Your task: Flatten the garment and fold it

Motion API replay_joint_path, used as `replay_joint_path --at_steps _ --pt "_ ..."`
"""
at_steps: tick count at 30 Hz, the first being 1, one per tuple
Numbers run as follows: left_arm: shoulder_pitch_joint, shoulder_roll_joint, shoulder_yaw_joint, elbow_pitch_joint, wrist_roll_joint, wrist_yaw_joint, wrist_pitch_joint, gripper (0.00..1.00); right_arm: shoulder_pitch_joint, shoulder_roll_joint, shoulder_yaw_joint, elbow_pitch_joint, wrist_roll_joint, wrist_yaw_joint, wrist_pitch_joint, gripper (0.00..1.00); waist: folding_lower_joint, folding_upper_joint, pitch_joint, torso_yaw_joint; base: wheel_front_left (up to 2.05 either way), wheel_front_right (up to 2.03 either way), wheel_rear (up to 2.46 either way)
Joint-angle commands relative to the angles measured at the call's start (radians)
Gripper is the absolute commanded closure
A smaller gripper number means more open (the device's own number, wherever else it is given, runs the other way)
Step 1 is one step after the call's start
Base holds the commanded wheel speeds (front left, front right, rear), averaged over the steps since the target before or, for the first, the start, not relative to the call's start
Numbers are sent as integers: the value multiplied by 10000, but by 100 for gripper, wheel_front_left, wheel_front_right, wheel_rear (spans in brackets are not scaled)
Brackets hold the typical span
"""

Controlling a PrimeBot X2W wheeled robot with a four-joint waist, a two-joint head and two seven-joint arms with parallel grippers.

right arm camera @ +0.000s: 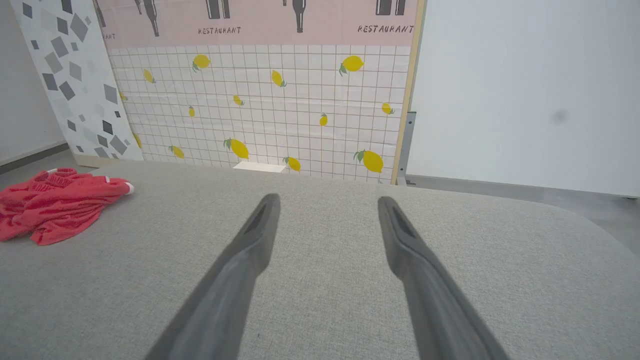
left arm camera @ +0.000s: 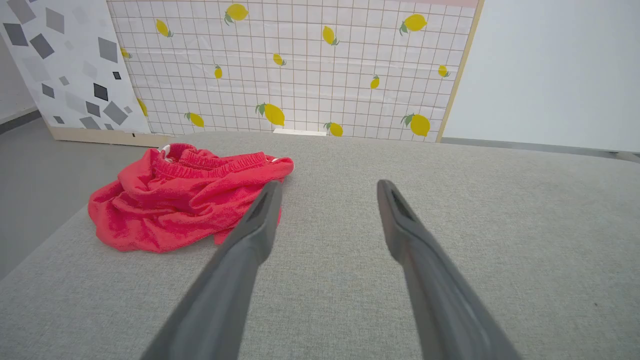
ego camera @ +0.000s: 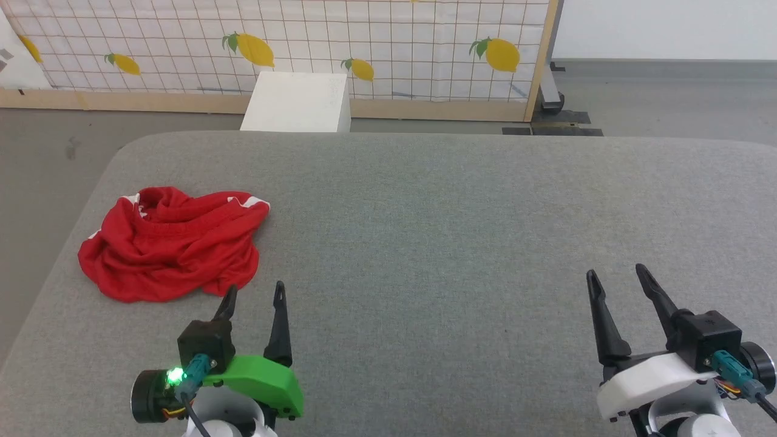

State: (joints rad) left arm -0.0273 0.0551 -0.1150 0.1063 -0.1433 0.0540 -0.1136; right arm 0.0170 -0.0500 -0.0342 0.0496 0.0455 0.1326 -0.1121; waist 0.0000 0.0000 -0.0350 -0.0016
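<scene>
Right wrist view, pink panel [right arm camera: 260,20] — "RESTAURANT" printed, crumpled red garment [right arm camera: 55,202]

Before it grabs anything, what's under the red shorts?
The red shorts lie crumpled on the grey padded surface. Nothing pokes out at their edges, but the folds hide whatever might sit beneath.

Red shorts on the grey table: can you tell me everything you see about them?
The red shorts are soft, bright red cloth, a bit fuzzy-looking, scrunched into a wrinkly heap, not flat or folded. A gathered stretchy waistband shows along the far side, and little bits of white trim peek out at the edges. They lie on the grey padded table, near its left edge. Nothing holds them; the open left gripper sits just beside their near edge.
</scene>
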Motion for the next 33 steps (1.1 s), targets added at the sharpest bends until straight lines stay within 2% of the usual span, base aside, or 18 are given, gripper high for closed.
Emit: replay_joint_path --at_steps 1,8,17,20,22,33 --pt "-212 -23 -45 51 -89 57 -117 0 35 -1 -22 45 92 -9 -126 0 0 0 -13 12 0 0 0" --pt "-245 -26 -157 134 -186 83 -258 0 83 -1 -39 134 142 -10 -268 0 0 0 -96 246 0 0 0" --pt "-248 -5 -307 347 -238 125 -445 0 200 -2 -31 250 280 -11 -455 0 0 0 -238 1142 0 0 0" --pt "-230 33 -317 389 -239 159 -508 0 227 -2 7 299 339 -12 -519 0 0 0 -280 1579 0 0 0" --pt "-218 86 -320 430 -260 209 -590 0 251 -2 31 336 401 -12 -601 0 0 0 -301 2230 0 0 0" --pt "-206 358 -190 478 -454 331 -814 0 154 -2 78 430 600 -14 -826 0 0 0 -294 4079 0 0 0"
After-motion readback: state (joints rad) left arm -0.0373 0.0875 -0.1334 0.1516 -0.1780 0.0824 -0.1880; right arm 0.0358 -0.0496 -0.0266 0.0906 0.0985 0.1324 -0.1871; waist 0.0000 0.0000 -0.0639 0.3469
